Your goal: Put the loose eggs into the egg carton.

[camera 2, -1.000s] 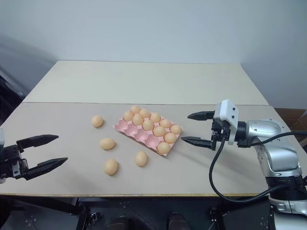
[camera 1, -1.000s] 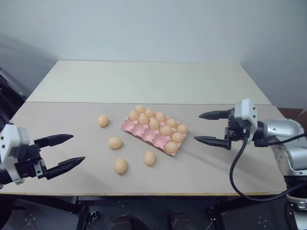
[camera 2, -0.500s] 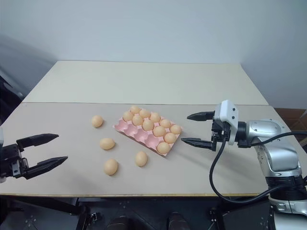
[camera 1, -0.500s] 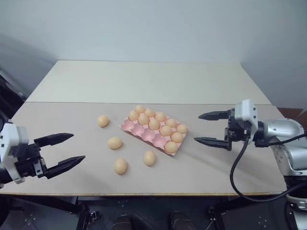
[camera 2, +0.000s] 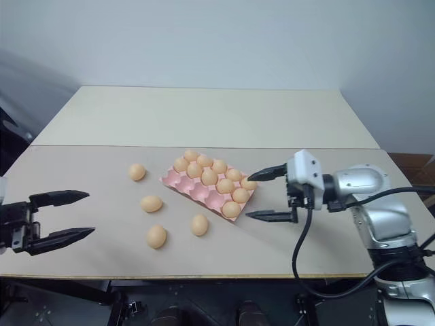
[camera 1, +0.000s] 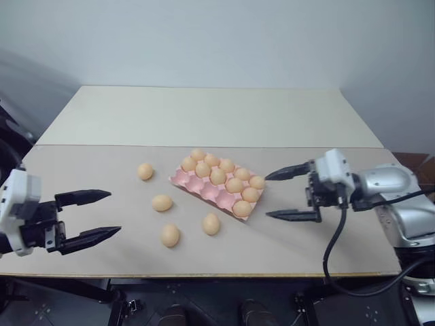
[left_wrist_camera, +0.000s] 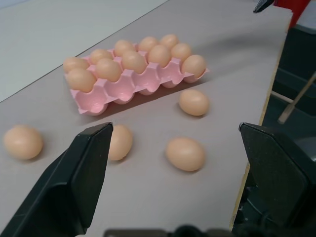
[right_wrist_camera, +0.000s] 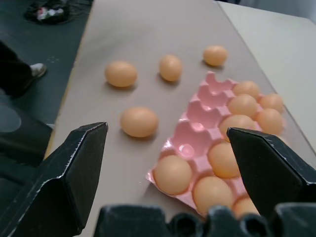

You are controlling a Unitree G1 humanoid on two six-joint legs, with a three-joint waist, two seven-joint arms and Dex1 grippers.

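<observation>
Right hand [camera 1: 284, 194] nearer egg carton [camera 1: 216, 189].

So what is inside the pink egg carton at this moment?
The egg carton holds eleven eggs, filling two rows and one cup of the near row. The other four near cups are bare. The cup floors under the eggs are covered.

Right arm [camera 1: 391, 187]: silver shell, white wrist block, black cable looped below; each pincer has black tapered fingers.
</observation>
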